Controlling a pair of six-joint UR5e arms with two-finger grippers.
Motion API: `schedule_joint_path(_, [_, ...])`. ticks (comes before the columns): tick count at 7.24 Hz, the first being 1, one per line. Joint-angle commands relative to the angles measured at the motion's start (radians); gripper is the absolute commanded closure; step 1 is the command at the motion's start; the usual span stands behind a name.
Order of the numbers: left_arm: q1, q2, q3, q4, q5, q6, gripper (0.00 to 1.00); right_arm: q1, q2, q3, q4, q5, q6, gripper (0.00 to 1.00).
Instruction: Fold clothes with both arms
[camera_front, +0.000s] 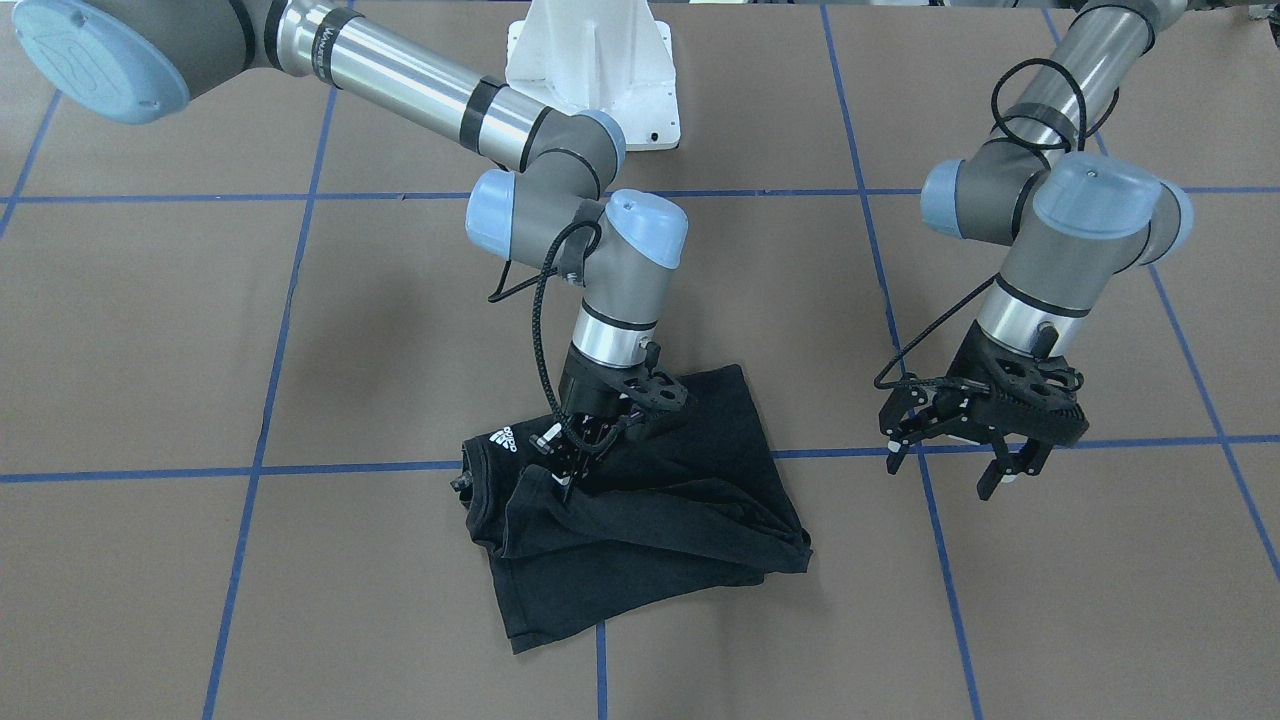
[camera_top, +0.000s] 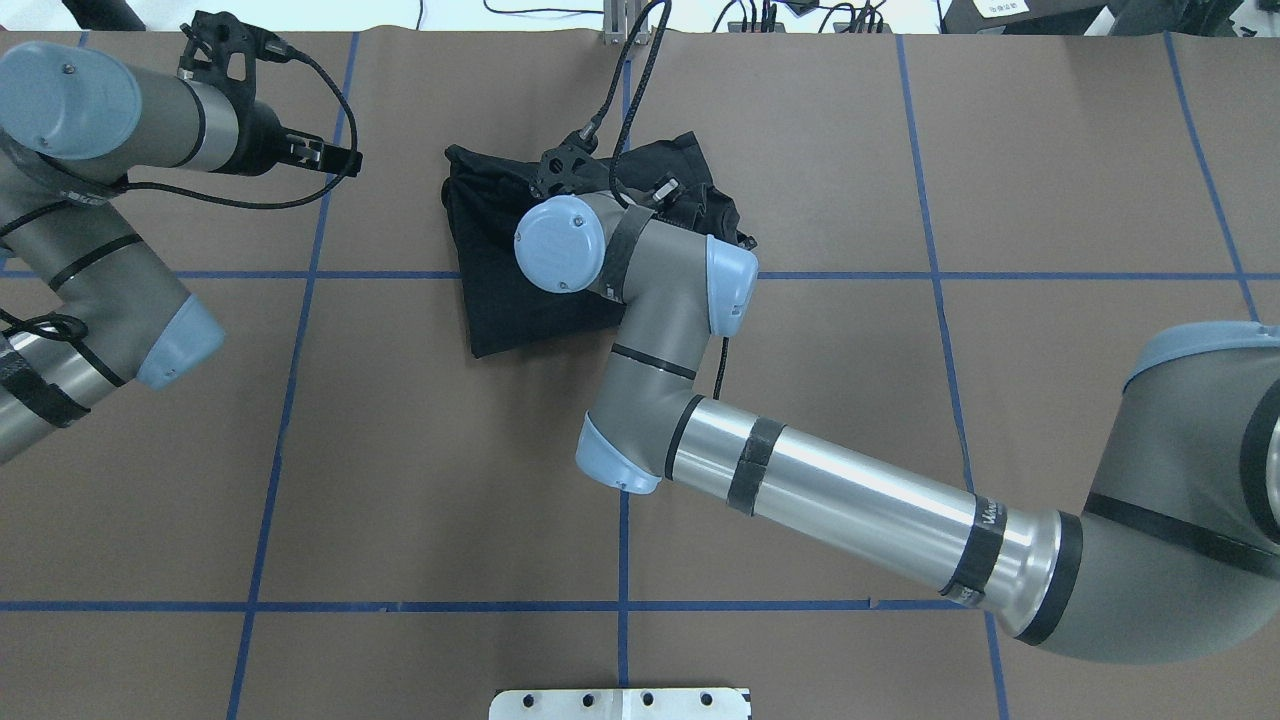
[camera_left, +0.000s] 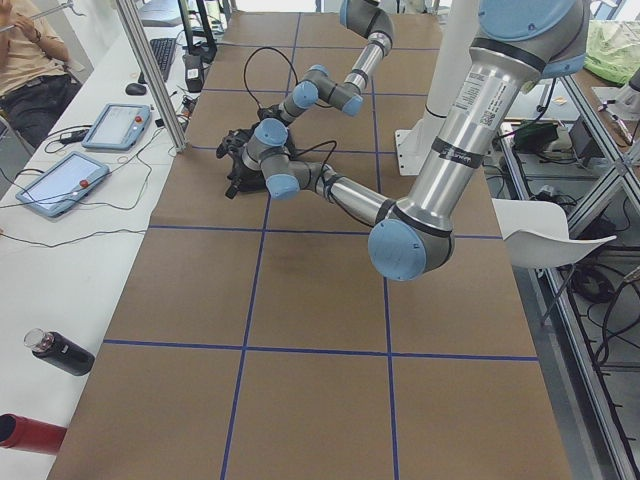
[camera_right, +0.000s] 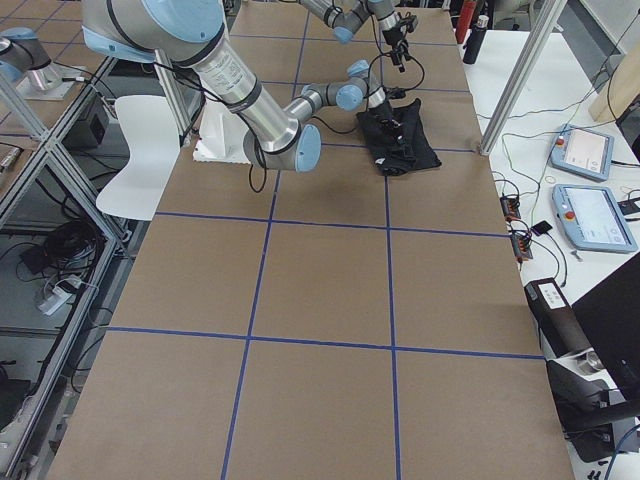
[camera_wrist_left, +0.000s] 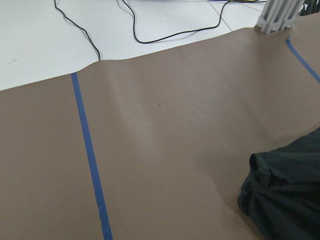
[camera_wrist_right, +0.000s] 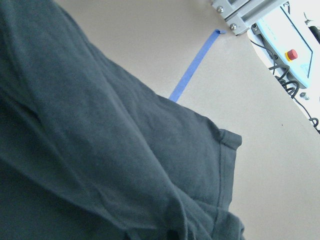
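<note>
The black T-shirt (camera_front: 650, 520) lies crumpled and partly folded on the brown worktop (camera_front: 300, 330). It is close to the edge on the operators' side, about the middle of that edge, and it covers a crossing of the blue tape lines (camera_front: 350, 468). Its collar end, with the small white logo (camera_front: 503, 440), points toward the robot's right end of the worktop. The right arm (camera_top: 850, 500) reaches across to the shirt, and the right gripper (camera_front: 565, 455) is down on the cloth just beside the logo. Its fingertips are sunk in dark folds, and they pinch the cloth. The right wrist view shows black cloth and a hem very near, with some of the worktop beyond. The left gripper (camera_front: 940, 478) hangs over bare worktop, well apart from the shirt, with its fingers spread wide and nothing between them.
</note>
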Motion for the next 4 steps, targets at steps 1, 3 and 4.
schedule_joint_path(1, [0.000, 0.000, -0.001, 0.000, 0.001, -0.002, 0.00, 0.080, 0.004, -0.059, 0.080, 0.026, -0.002, 1.00])
schedule_joint_path(3, [-0.002, 0.029, -0.039, 0.002, 0.001, -0.003, 0.00, 0.101, 0.050, -0.205, 0.233, 0.019, 0.003, 1.00])
schedule_joint_path(4, [-0.002, 0.055, -0.071, 0.002, 0.001, -0.003, 0.00, 0.104, 0.062, -0.205, 0.239, 0.020, 0.019, 0.10])
